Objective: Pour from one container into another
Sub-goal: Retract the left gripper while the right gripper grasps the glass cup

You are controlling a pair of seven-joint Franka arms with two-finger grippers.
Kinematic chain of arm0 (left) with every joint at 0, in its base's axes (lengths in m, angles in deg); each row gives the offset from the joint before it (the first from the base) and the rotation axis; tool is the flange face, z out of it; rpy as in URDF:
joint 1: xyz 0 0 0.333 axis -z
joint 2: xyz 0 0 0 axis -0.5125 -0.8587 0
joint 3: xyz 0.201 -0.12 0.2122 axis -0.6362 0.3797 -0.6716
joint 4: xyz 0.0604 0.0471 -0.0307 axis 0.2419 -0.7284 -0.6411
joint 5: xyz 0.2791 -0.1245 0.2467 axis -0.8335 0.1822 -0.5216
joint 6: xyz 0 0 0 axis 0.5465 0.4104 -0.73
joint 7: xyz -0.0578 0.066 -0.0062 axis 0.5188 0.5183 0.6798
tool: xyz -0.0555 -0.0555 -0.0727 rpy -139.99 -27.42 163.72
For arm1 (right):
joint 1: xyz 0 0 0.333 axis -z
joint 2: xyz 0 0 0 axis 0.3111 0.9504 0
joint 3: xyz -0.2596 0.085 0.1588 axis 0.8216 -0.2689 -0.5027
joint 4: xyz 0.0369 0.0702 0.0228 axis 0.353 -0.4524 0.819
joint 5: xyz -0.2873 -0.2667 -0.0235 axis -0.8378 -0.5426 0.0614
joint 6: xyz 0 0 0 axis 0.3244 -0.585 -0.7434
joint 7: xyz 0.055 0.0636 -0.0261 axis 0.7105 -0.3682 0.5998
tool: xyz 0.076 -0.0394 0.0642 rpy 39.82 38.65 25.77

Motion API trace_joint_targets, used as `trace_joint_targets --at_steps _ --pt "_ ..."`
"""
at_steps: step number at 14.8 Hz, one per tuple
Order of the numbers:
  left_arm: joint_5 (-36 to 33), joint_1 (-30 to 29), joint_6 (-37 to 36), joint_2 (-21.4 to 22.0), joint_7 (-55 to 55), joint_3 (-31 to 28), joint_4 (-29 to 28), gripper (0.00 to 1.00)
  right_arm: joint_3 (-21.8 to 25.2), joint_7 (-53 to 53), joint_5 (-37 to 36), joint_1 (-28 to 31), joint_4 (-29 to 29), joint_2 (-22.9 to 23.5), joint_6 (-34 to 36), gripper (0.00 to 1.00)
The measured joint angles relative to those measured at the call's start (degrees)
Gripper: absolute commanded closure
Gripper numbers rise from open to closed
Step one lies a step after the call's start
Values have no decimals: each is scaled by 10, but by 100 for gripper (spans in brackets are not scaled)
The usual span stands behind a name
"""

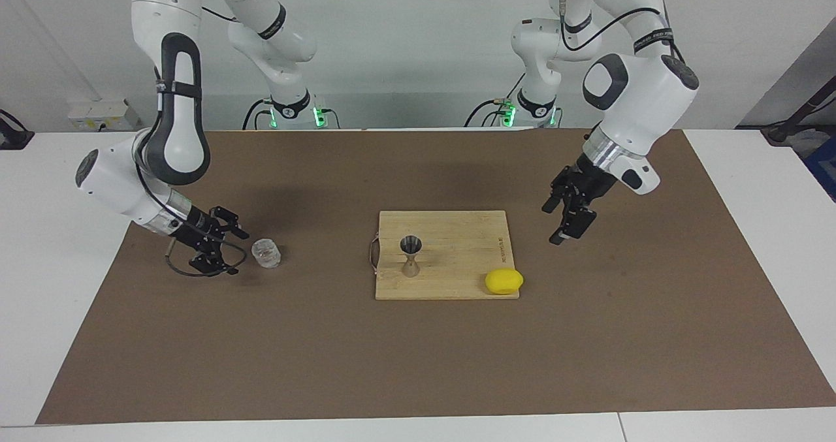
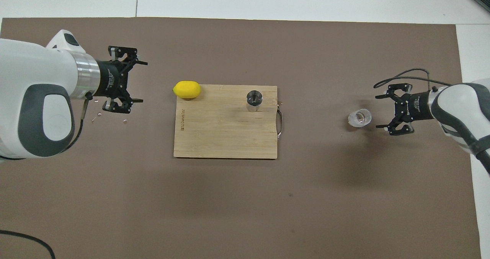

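Note:
The small clear glass cup [image 1: 266, 253] [image 2: 359, 118] stands upright on the brown mat toward the right arm's end of the table. My right gripper [image 1: 238, 252] [image 2: 377, 112] hangs low just beside it, open, its fingers pointing at the cup with a small gap between them. The steel hourglass jigger [image 1: 411, 256] [image 2: 254, 99] stands upright on the wooden cutting board [image 1: 457, 269] [image 2: 222, 136]. My left gripper [image 1: 552, 226] [image 2: 144, 82] is open and empty, raised over the mat off the board's edge toward the left arm's end.
A yellow lemon [image 1: 503, 281] [image 2: 187, 89] lies at the board's corner farther from the robots, on the left arm's side. The board has a metal handle [image 2: 281, 124] on the cup's side. A few droplets [image 2: 95, 115] speckle the mat below the left gripper.

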Motion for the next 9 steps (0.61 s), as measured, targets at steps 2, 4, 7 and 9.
trace_joint_targets --at_steps 2,4,7,9 --pt "-82 -10 2 6 -6 -1 4 0 0 -21 27 3 -1 12 0 0" --pt "-125 -22 3 9 -71 0 9 0 -1 -37 42 3 -2 21 0 0" --pt "-129 -49 -24 15 -276 -1 12 0 -5 -38 60 -1 -7 23 0 0" --pt "-130 -58 -60 19 -391 -2 18 0 -5 -38 66 -5 -11 23 0 0"
